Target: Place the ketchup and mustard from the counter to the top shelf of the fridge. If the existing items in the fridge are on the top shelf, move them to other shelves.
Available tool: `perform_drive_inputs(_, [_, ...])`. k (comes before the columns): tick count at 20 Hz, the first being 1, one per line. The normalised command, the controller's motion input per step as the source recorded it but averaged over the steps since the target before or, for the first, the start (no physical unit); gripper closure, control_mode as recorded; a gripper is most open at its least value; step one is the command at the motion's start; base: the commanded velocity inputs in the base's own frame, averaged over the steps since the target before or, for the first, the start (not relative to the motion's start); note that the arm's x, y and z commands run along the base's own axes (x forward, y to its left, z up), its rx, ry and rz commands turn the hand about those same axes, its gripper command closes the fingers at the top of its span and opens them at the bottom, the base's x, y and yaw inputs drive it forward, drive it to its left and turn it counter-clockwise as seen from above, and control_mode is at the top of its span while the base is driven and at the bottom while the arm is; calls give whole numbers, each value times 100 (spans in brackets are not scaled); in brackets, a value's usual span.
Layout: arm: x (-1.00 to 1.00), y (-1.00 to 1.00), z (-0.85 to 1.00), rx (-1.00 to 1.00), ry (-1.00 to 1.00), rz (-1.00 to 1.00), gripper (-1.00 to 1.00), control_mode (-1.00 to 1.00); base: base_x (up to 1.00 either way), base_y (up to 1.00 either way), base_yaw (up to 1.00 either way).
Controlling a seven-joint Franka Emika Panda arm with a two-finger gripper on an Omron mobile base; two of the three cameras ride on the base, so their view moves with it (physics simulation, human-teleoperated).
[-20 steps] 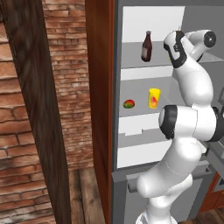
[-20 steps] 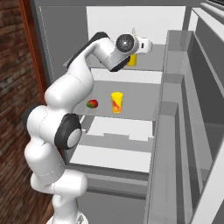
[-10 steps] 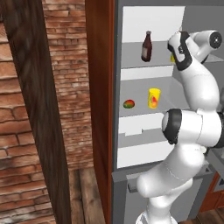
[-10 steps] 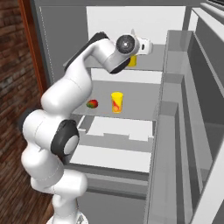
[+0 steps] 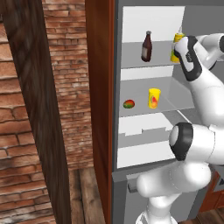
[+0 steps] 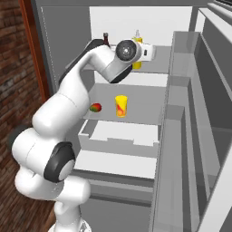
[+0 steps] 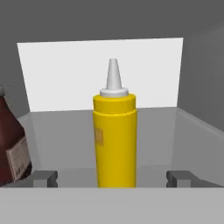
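Backed-off arm leaves jaws spread around upright mustard [image 7: 115,135], ketchup [image 5: 147,46] beside it.

base views: flank fridge [image 5: 144,127], shared shelves | hand view: close, top shelf [image 7: 175,131]

mustard bottle [image 7: 114,135]: 1 | ketchup bottle [image 5: 147,46]: 1 | yellow cup [image 5: 153,98]: 1 | fruit [image 5: 128,104]: 1

Straight ahead of the gripper [image 7: 111,177], its dark grey fingertips spread wide, the mustard [image 7: 114,140] shows bright yellow with a pale grey nozzle and a faint orange label. Beside it, off to one side, the ketchup [image 7: 12,144] is deep brownish red with a cream label. Grey top shelf [image 7: 74,144], white back wall. Below the tool: yellow cup [image 5: 153,98] with an orange-red print, a red-and-green fruit [image 5: 128,104].
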Motion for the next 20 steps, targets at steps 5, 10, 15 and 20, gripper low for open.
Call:
perform_drive_inputs(5, [-97,38,1,0,0,0,-100,-100,0,0,0])
perform_drive_inputs(10, [-100,50,0,0,0,0,-100,-100,0,0,0])
perform_drive_inputs(15, [-100,48,0,0,0,0,-100,-100,0,0,0])
perform_drive_inputs(20, [-100,41,0,0,0,0,-100,-100,0,0,0])
